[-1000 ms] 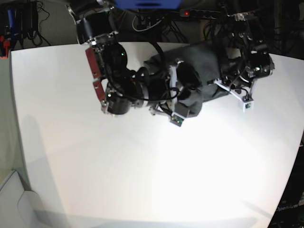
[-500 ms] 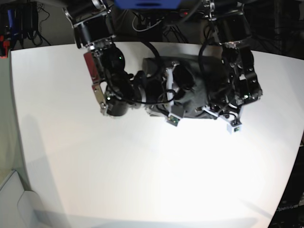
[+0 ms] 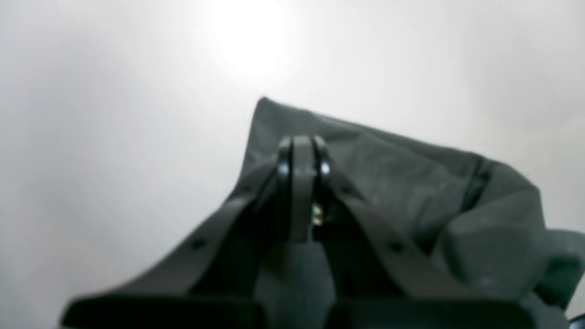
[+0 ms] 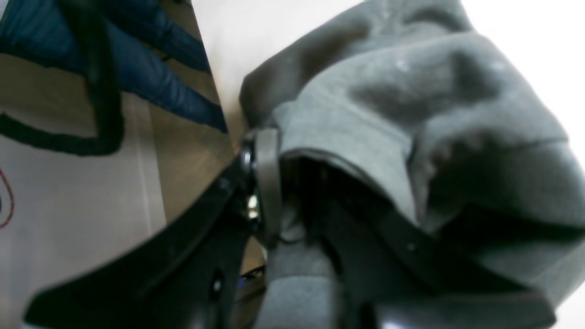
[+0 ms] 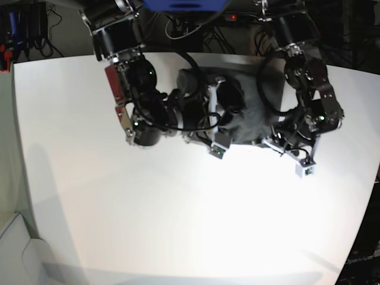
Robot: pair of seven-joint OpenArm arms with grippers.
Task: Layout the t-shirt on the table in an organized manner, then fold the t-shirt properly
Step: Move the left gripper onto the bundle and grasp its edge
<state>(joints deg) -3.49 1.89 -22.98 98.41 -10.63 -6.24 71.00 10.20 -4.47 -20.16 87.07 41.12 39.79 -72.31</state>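
From my remote station: the t-shirt (image 5: 252, 110) lies bunched at the far middle of the table (image 5: 178, 225), between both arms. My left gripper (image 3: 301, 157) has its jaws pressed together, pinching a fold of shirt cloth. My right gripper (image 4: 274, 183) is nearly closed, clamping the shirt's edge.

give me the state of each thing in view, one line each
t-shirt: bunched and wrinkled at the far side of the table, not laid flat, gripped by both hands
table: white top, shirt lying on its far part
left hand: shut on the t-shirt, cloth spreading out past its tips
right hand: shut on the t-shirt, a fold of cloth draped over it
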